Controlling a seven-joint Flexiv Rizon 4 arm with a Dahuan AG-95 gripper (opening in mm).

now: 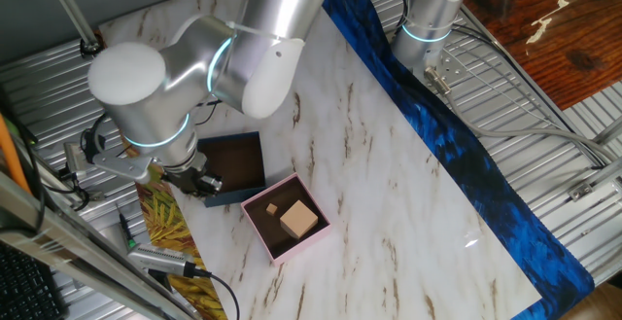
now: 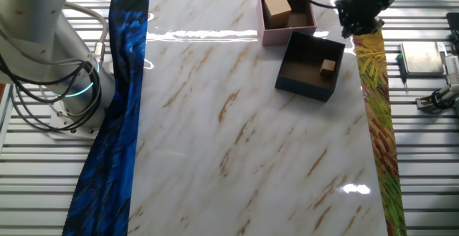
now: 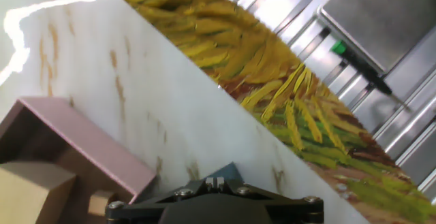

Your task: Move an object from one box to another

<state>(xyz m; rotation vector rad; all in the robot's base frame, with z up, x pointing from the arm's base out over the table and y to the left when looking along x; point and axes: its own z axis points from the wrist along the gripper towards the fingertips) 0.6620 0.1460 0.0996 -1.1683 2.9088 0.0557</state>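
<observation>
Hovering beside the navy box, the pincer, its spread indiscernible, seems staged near the small block bound for the pink box.

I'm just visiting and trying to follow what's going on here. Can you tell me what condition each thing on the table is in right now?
Dark navy-blue box: open top, holds one small wooden block.
Pale pink box: open top, holds a large wooden cube and a smaller block.
Gripper: above the table edge beside the boxes, holding nothing visible; fingers' opening cannot be told.
</observation>
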